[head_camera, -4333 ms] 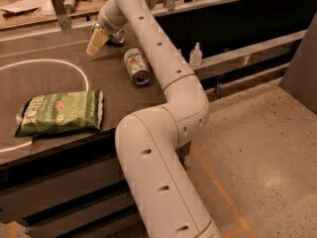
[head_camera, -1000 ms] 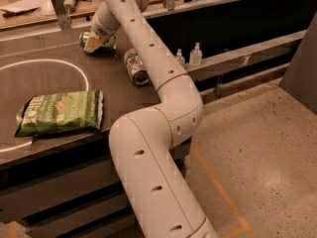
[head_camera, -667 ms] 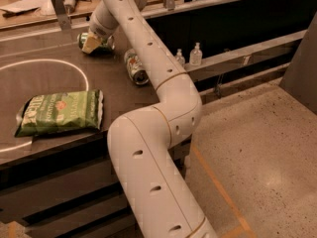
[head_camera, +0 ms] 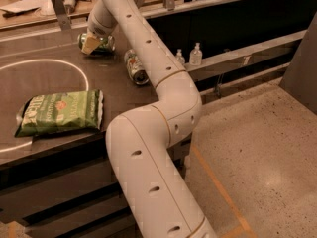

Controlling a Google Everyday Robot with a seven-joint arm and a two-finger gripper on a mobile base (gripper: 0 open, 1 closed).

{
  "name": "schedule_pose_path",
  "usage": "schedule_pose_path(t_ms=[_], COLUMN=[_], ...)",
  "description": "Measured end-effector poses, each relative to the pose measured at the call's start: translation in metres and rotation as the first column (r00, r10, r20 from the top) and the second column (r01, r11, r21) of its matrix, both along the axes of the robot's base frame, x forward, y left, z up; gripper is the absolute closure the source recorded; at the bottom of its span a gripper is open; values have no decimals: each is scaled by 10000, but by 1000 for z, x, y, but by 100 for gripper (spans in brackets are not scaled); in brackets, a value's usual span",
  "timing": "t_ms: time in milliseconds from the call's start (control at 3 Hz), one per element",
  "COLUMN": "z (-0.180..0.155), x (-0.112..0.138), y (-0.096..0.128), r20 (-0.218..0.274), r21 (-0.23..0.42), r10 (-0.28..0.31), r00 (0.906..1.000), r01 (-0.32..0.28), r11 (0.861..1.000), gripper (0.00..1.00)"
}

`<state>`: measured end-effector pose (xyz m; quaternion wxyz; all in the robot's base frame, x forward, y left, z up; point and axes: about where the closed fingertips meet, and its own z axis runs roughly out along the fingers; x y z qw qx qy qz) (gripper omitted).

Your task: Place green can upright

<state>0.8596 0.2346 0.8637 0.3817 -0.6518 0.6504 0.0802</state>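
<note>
Green aluminium drink can (head_camera: 106, 42) lies on its side near the far edge of the dark matte surface (head_camera: 54, 78). The tool (head_camera: 91, 44) of the smooth white arm (head_camera: 171, 90) rests against the can's near side; how wide it stands cannot be told. Just to the right a paler silver-white can (head_camera: 136, 67) also lies tipped over. A flat, crinkled green chip bag (head_camera: 62, 112) sits nearer, well apart.

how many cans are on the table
2: green can lying at the gripper, far side of the table; pale can lying beside the arm. Arm could hide more.
</note>
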Motion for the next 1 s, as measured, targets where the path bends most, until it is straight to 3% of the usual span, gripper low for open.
schedule_pose_path(t_ms=[1000], z=[-8], x=[-8], y=[-2], r20=[-168], r21=[-590], r10=[175], r00=[9997], r01=[-185], r11=[9981], gripper=[45])
